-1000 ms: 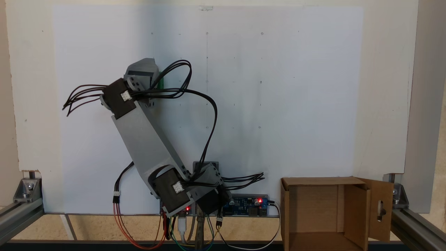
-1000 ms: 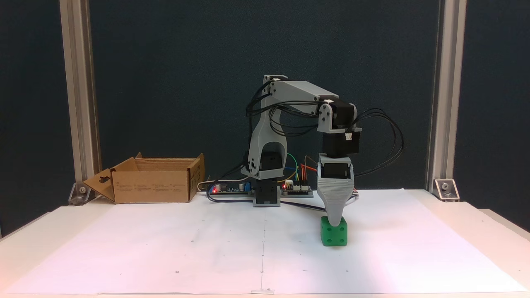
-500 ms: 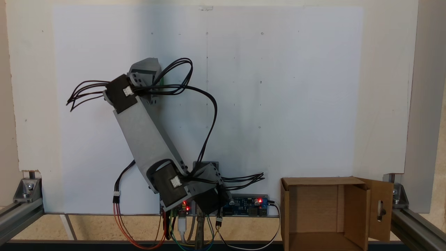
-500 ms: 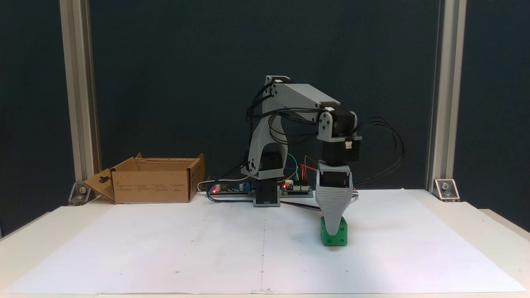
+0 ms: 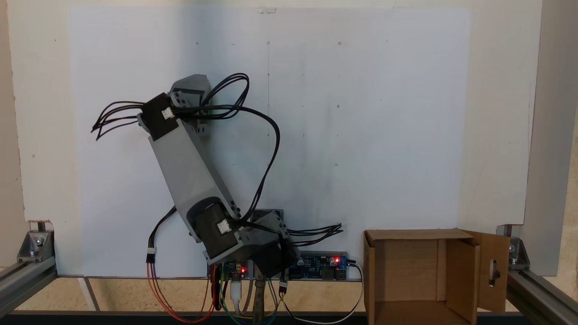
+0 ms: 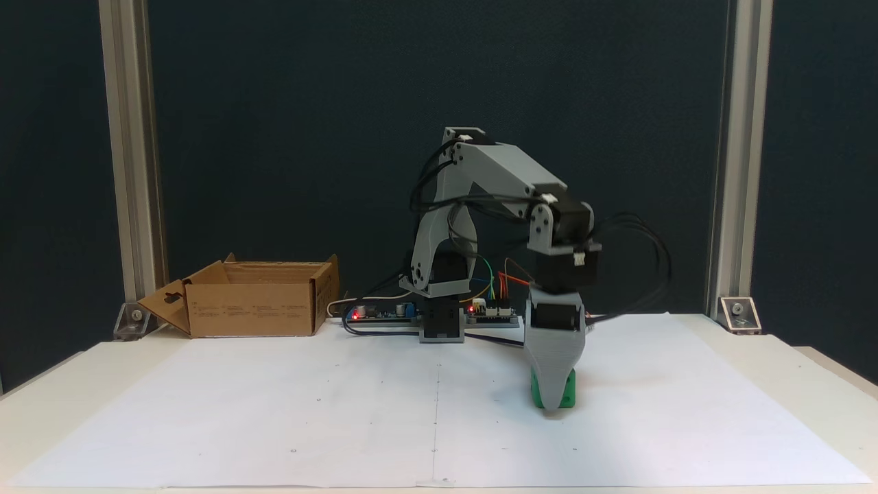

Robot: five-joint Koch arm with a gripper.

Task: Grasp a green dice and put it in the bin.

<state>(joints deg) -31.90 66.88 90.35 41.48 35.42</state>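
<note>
Over on the left of a fixed view, the bin (image 6: 254, 298) is sitting on the table (image 6: 823, 370) at the back edge of the white paper sheet (image 6: 274, 412), open side up, its slotted flap hanging out to the left, well apart from the action. Moving right past the arm's base, the gripper (image 6: 553, 401) is pointing straight down with its grey jaw covering the front of the green dice (image 6: 568, 396), which is resting on the paper. Only 1 jaw tip is showing, but the pincer is part open.
</note>
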